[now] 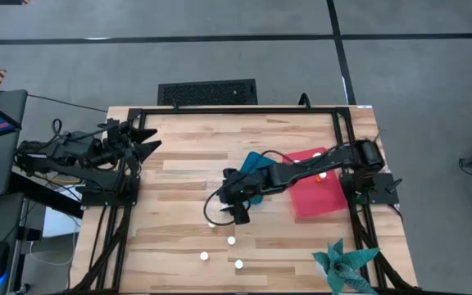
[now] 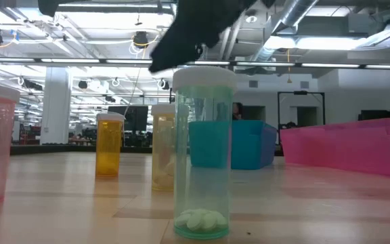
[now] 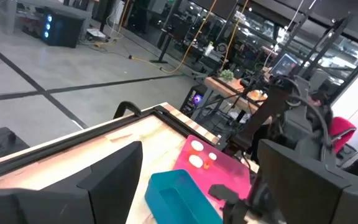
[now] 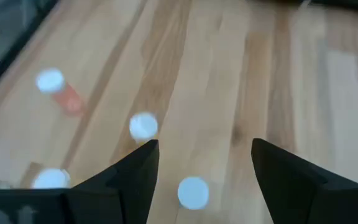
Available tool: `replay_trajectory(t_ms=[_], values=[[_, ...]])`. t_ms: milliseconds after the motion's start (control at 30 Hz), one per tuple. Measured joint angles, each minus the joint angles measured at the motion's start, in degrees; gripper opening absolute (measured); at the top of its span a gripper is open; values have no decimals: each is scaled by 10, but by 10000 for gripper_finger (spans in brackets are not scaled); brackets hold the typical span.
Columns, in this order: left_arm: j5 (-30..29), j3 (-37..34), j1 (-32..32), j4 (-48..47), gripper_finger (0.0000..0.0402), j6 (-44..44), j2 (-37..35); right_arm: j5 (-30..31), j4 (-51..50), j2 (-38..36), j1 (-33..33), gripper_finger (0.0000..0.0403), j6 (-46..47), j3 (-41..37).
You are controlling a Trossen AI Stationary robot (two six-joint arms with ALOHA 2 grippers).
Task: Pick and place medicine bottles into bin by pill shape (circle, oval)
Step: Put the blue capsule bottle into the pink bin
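1. High view: the right gripper (image 1: 238, 215) reaches over the table's (image 1: 187, 176) middle, above loose medicine bottles (image 1: 231, 241) seen as white dots near the front edge. One dot sits just beside the gripper, approx at its left. The red bin (image 1: 328, 199) already has bottles; the teal bin (image 1: 255, 164) is partly under the arm. The left gripper (image 1: 144, 141) waits at the far left corner. A teal paper plant (image 1: 344, 264) lies at the front right.

2. Low view: a clear teal bottle (image 2: 202, 156) stands upright in front, white oval-looking pills at its bottom; an amber bottle (image 2: 110, 145) and a pale yellow bottle (image 2: 163, 148) stand behind it. A dark gripper hangs above.

3. Left wrist view: its fingers are spread wide, holding nothing; both bins show far off.

4. Right wrist view: fingers (image 4: 135, 174) wide apart, empty; a white cap (image 4: 194, 191) lies between them, others w/ more distance.

5. Handling, my judgement: bottles are light, stiff plastic, smooth, so they tip or slip easily. Best to take hold around the cap or just under it, coming straight down.
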Motion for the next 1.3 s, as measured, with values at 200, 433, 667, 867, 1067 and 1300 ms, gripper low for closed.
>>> replay_trajectory(t_ms=[200,433,667,867,1067,1300], values=[[15,0,0,-1,312,-1,0,-2,0,60,2,266,2,11],[30,0,0,-1,312,-1,0,-2,-16,82,2,266,15,10],[31,0,0,-1,312,0,0,0,-55,81,2,266,21,8],[30,0,0,-1,312,1,0,0,-58,81,2,266,21,8],[28,0,0,-1,312,2,0,0,-58,81,2,255,20,8],[27,0,0,-2,312,2,0,0,-32,90,2,218,21,8]])
